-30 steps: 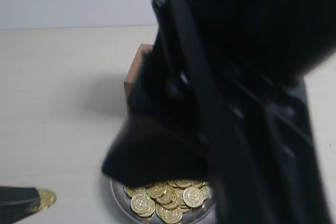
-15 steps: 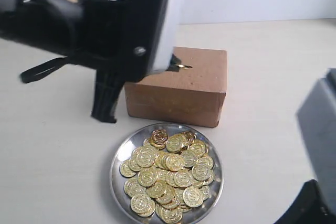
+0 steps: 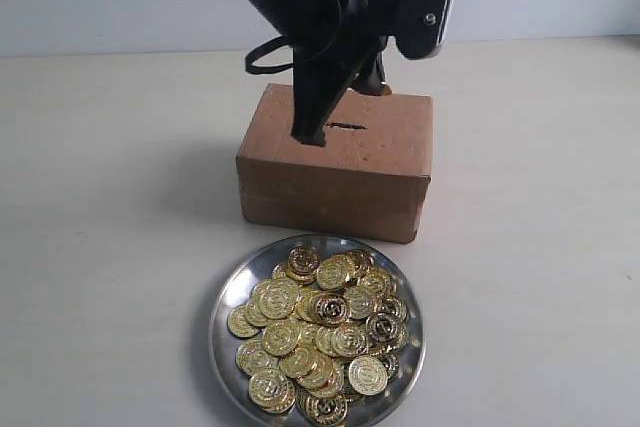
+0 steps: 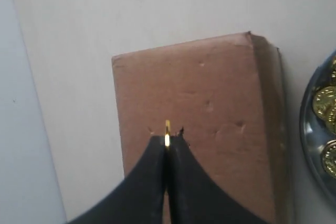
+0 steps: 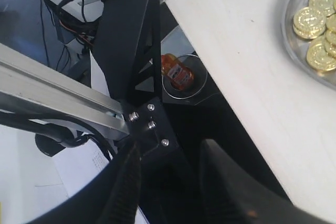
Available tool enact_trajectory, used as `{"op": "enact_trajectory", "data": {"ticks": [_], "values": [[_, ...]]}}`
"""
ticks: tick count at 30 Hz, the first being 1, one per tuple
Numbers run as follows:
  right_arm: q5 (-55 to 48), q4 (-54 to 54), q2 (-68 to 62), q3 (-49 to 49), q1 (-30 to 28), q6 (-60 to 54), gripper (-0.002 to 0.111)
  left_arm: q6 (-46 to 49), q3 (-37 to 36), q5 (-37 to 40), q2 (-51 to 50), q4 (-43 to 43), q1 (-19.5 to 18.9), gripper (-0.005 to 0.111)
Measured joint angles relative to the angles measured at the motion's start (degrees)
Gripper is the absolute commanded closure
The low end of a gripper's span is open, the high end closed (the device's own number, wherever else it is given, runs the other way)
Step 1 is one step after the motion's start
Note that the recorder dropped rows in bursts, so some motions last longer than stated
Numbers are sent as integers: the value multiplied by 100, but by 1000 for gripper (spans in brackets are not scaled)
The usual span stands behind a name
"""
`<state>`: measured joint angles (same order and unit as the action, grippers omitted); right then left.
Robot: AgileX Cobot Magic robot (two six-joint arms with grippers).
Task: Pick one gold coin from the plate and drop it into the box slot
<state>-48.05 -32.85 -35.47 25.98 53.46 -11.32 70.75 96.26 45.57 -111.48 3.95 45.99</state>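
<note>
Shows black left tool [image 4: 167,138] clamped on thin gold coin [image 4: 167,126], edge-on over matte brown cardboard box [image 4: 220,93]; right tool [image 5: 171,149] parted, empty.

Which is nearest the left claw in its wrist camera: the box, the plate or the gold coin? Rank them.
1. The gold coin, pinched in the left gripper.
2. The box, directly beneath.
3. The plate, beyond the box's side.

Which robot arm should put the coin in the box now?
The left. The left arm's jaws are shut on a gold coin, edge-on, over the box near the slot. The right arm's jaws are open, empty and out past the table edge.
</note>
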Motion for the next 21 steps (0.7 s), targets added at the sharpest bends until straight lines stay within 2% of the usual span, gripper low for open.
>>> {"op": "enact_trajectory", "data": {"ticks": [7,12,21], "values": [[233,-276,0,-280,0,-229,72,-525,868,633,-755,-98,-239,107],[290,-436,0,-305,0,-433,72,-646,954,855,-1046,-147,-437,107],[290,-450,0,-305,0,-468,72,-672,967,999,-1106,-106,-459,107]]}}
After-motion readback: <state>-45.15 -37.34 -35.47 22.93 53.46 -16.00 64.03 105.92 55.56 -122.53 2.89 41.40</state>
